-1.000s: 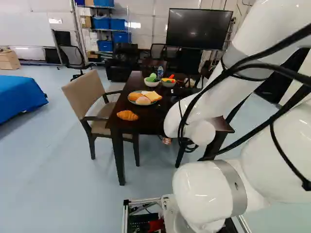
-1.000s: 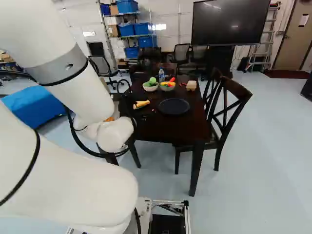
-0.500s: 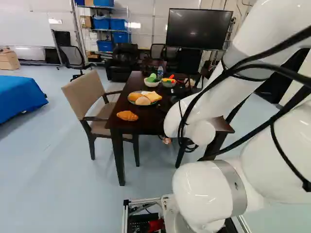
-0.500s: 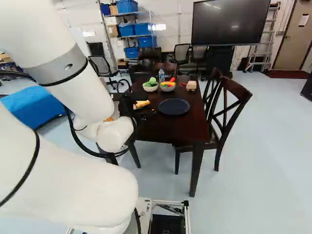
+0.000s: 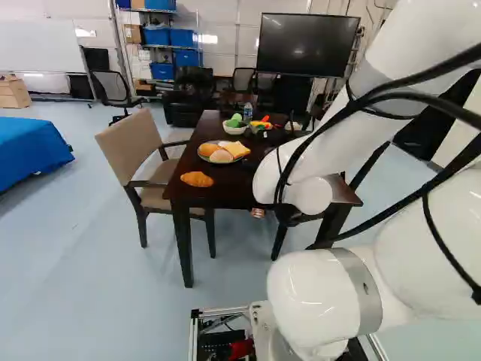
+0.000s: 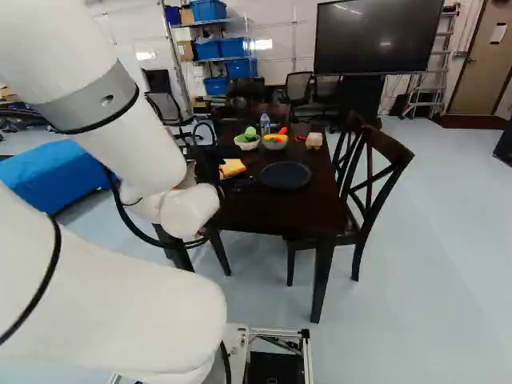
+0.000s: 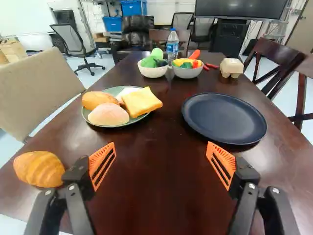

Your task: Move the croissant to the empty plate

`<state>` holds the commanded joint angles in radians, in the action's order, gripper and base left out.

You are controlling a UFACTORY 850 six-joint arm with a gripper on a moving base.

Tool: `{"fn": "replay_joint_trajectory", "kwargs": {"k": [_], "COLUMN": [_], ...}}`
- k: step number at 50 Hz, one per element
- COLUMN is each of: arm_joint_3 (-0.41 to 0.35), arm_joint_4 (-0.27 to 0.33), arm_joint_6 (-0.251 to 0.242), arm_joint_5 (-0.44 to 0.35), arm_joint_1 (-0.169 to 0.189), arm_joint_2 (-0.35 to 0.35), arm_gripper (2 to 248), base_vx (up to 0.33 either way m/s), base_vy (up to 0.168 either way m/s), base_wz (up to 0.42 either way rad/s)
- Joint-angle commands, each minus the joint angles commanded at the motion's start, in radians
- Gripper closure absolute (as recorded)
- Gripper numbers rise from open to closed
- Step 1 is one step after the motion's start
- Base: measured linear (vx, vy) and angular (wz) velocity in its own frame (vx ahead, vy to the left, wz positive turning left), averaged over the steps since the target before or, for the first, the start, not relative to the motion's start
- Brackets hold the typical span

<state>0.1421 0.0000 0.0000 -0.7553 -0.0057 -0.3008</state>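
In the right base view my gripper (image 6: pixel 238 183) shows partly as dark parts over the table, the rest behind the white arm. The wrist view has my gripper (image 7: pixel 162 164) wide open, nothing between its orange pads. The golden croissant (image 7: pixel 39 169) lies on bare wood just outside one finger; it is also near the table's corner in the left base view, as the croissant (image 5: pixel 197 179). A dark blue plate (image 7: pixel 224 118), bare, lies ahead of the other finger. Ahead of the croissant, a green-rimmed plate (image 7: pixel 86 115) holds several bread pieces.
On the dark table (image 7: pixel 161 191), beyond the plates, stand a white bowl (image 7: pixel 153 72) with green items, a bowl (image 7: pixel 187 73) of colourful vegetables, a bottle (image 7: pixel 172 44) and an egg carton (image 7: pixel 231 67). A beige chair (image 5: pixel 129 143) and a wooden chair (image 6: pixel 370 184) flank the table.
The arm has shifted slightly against its base joint, its upper parts tilting a little, and the dark gripper parts have moved slightly in the right base view. Base, croissant and plates stay put.
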Motion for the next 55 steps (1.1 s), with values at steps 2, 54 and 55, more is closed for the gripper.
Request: {"fn": "replay_joint_trajectory", "kwargs": {"k": [2, 54, 55], "arm_joint_3": [0.006, 0.196, 0.199], "arm_joint_4": [0.0, -0.033, -0.034], "arm_joint_6": [0.0, 0.0, 0.0], "arm_joint_5": [0.011, 0.275, 0.279], "arm_joint_1": [-0.002, -0.04, -0.041], "arm_joint_2": [0.001, 0.069, 0.07], "arm_gripper": [3, 3, 3], "base_vx": [0.0, 0.0, 0.0], "base_vy": [0.0, 0.0, 0.0], "base_wz": [0.0, 0.0, 0.0]}}
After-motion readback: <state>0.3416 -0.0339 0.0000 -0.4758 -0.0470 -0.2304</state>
